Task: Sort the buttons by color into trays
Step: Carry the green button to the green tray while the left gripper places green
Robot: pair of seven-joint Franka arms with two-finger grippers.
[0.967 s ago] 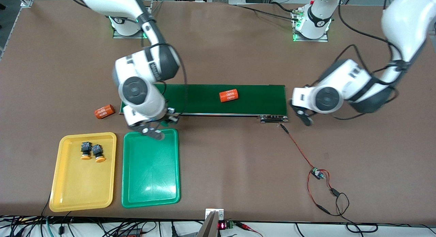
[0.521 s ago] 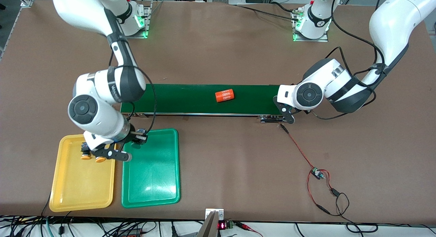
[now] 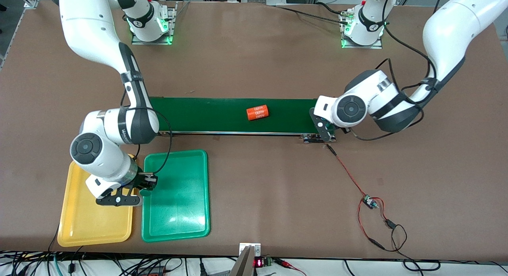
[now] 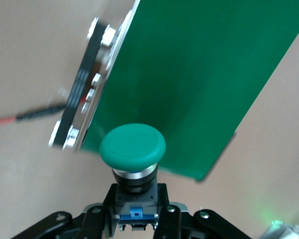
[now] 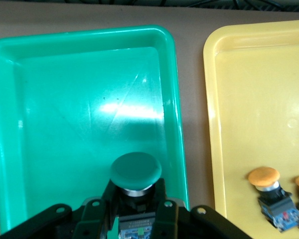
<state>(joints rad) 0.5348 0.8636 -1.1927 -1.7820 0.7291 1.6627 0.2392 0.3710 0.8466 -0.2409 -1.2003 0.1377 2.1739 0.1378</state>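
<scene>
My right gripper (image 3: 137,195) hangs over the seam between the yellow tray (image 3: 79,224) and the green tray (image 3: 176,196). It is shut on a green button (image 5: 135,171), whose cap sits above the green tray's (image 5: 65,99) edge in the right wrist view. Two orange-yellow buttons (image 5: 264,177) lie in the yellow tray (image 5: 259,99); in the front view the right arm hides them. My left gripper (image 3: 323,127) is over the conveyor belt's (image 3: 222,115) end nearest the left arm. It is shut on another green button (image 4: 133,144), gripping the black-and-blue body.
An orange cylinder (image 3: 257,112) with white print lies on the belt near its middle. A small circuit board (image 3: 369,201) with red and black wires (image 3: 349,176) lies on the table toward the left arm's end. The belt's metal end bracket (image 4: 84,94) shows beside the held button.
The right arm swung from the belt's end down to the trays with its button. The left arm moved in over the belt's end. The orange cylinder drifted along the belt toward the right arm's end.
</scene>
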